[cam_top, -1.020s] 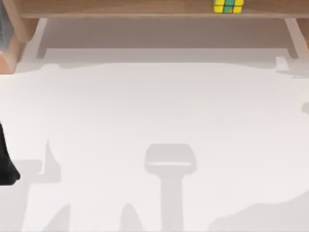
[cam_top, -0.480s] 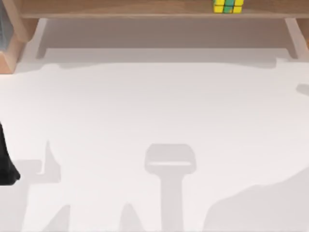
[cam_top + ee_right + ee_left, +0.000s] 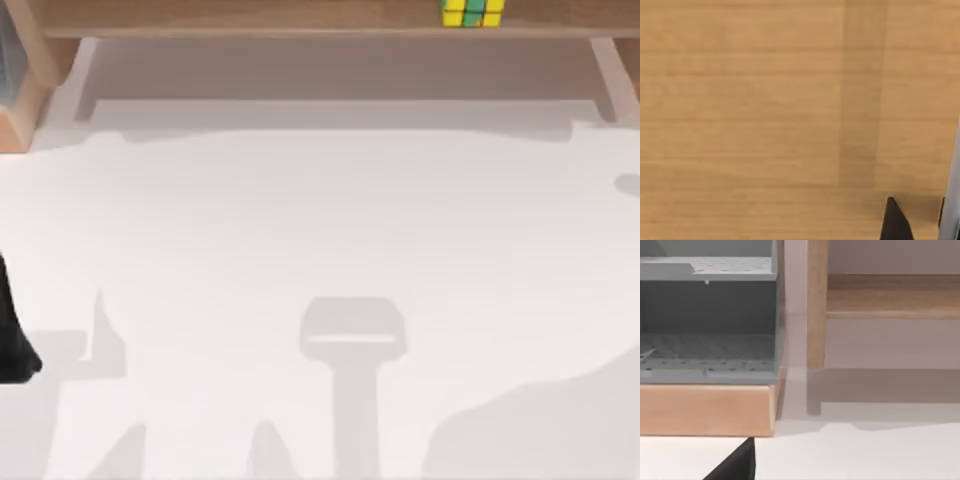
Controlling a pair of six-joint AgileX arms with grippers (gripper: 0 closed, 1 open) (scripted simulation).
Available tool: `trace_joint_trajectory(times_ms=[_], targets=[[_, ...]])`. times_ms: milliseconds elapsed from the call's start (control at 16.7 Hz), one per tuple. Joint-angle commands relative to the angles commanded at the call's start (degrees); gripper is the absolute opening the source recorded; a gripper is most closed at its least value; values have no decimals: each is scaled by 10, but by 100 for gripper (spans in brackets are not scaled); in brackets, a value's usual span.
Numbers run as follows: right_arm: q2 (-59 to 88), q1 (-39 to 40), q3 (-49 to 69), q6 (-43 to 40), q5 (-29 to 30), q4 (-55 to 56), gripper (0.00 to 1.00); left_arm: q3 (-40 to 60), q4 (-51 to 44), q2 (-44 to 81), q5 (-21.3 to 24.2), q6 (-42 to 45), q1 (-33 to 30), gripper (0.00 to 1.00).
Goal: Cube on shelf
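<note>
The cube sits on the shelf, right of the middle of the board and at the far edge of the top view, its yellow and green squares facing up. The shelf runs across almost the whole width, held up by a pale wooden support at the left and another at the right. In front of it the white worktop is crossed by soft grey shadows. A dark part of the left arm shows at the left edge of the worktop; whether its gripper is open or closed I cannot tell. In the left wrist view a grey perforated rack on a wooden base stands beside the shelf's left support. The right wrist view looks close onto wood grain, with a dark fingertip low in it; how far apart that gripper's fingers are I cannot tell
</note>
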Motion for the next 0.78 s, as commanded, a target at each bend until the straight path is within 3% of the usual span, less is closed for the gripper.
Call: trace_joint_trajectory(times_ms=[420,780], targets=[[0,0,0,0,0,0,98,0,0,0,0,0,0,100],[0,0,0,0,0,0,100,0,0,0,0,0,0,100]])
